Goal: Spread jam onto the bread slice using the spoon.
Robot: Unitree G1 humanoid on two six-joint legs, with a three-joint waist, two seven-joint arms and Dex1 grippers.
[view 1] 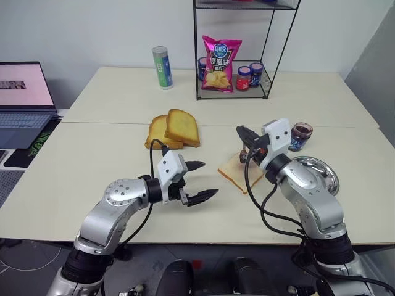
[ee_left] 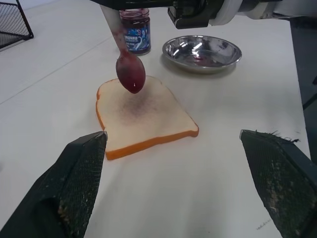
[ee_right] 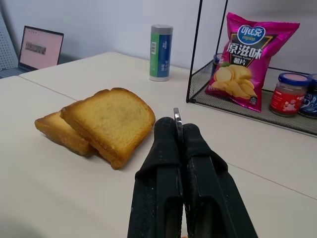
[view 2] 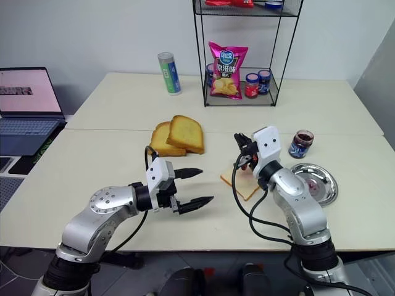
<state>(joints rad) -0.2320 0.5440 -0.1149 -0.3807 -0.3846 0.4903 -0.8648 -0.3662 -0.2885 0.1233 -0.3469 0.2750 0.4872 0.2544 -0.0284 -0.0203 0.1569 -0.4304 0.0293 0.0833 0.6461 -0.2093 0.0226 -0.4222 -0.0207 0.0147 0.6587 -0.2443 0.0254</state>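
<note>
Tabletop bread slice (ee_left: 146, 116), faint reddish smear

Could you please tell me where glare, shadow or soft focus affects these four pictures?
Left wrist view: bright highlights glint off the steel dish; the spoon casts a soft shadow on the bread slice; the near fingers look soft. Right wrist view: the fingers are dark with little detail; the chip bag shows light sheen. Head views: even lighting, faint shadows under the stacked toast.

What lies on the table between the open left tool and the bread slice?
Nothing: bare tabletop runs from the left tool to the bread slice, clearest in the left wrist view. The spoon hangs above the slice.
</note>
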